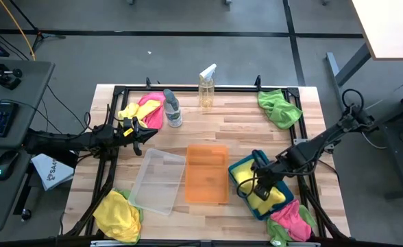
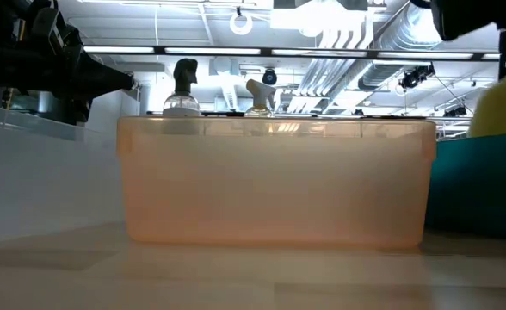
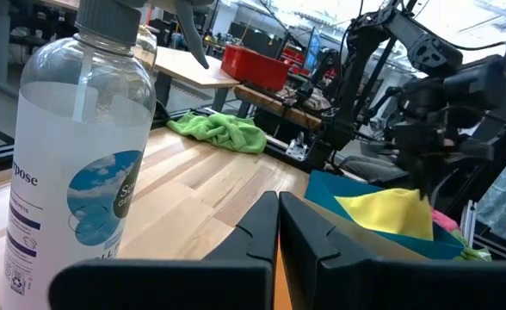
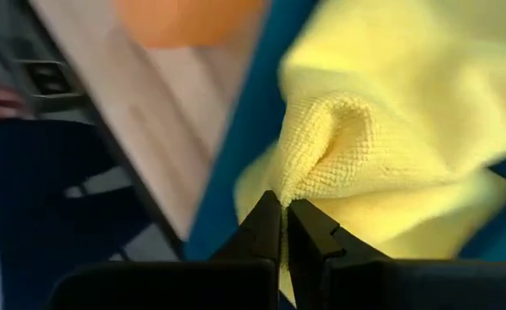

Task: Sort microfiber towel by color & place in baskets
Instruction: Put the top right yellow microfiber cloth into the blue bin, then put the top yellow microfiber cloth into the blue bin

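My right gripper is over the teal-blue basket at the table's near right, shut on a yellow microfiber towel that lies bunched in that basket. In the low view the towel rises above the teal wall. The orange basket and the clear basket stand side by side in the middle. My left gripper is shut and touches nothing, beside a pink and yellow towel pile. Other towels lie at the corners: green, yellow, pink. My right gripper pinches a raised fold of the yellow towel between its two fingers, coming from above and slanting down. The rest of the cloth spreads slack below the fingers inside the teal basket.
Two spray bottles stand at the far middle of the table, one clear with a grey head close to my left gripper, one yellowish. A black frame rail runs around the table's edges. A keyboard and mouse sit on a side desk at the left.
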### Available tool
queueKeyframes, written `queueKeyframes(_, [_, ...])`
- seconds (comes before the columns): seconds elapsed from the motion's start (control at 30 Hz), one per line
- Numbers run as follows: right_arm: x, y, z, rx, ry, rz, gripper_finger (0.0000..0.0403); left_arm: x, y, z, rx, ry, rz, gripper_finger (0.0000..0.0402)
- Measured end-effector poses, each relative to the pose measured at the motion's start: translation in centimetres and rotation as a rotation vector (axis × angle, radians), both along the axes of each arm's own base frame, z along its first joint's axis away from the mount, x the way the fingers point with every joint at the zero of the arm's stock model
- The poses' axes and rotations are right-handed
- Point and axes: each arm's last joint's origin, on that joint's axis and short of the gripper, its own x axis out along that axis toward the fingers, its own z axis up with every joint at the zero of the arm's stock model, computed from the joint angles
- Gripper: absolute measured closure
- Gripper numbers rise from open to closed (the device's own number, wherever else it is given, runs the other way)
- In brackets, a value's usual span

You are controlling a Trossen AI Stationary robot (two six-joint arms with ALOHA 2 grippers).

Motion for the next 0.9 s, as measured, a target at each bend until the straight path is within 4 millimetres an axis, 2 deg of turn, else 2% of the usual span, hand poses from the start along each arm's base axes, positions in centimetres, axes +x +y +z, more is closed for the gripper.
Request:
queueKeyframes(0.13, [-0.7,-0.4,-0.4,-0.043,0.087,-0.015,0.0396,0.0,0.0,0.0,0.0,0.0,0.0,0.0401])
queueKeyframes(0.23, [-0.9,-0.5,-0.4,-0.05,0.106,-0.019,0.0366,0.0,0.0,0.0,0.0,0.0,0.0,0.0401])
queueKeyframes(0.4, [-0.8,-0.4,0.0,-0.06,0.079,0.048,0.0269,0.0,0.0,0.0,0.0,0.0,0.0,0.0401])
queueKeyframes(0.5, [-0.7,-0.4,1.1,-0.089,0.051,0.14,0.0206,0.0,0.0,0.0,0.0,0.0,0.0,0.0401])
queueKeyframes(0.6, [-1.0,-0.6,2.4,-0.122,0.073,0.188,0.016,0.0,0.0,0.0,0.0,0.0,0.0,0.0401])
queueKeyframes(0.77, [-1.4,-1.1,5.1,-0.212,0.092,0.187,0.0136,0.0,0.0,0.0,0.0,-0.001,0.0,0.0401])
queueKeyframes(0.83, [-1.5,-1.6,6.0,-0.297,0.08,0.106,0.0136,0.0,0.0,0.0,0.0,-0.001,0.0,0.0401])
queueKeyframes(0.9, [-1.4,-2.6,6.6,-0.396,0.077,-0.059,0.0135,0.0,0.0,0.0,0.0,-0.001,0.0,0.0401])
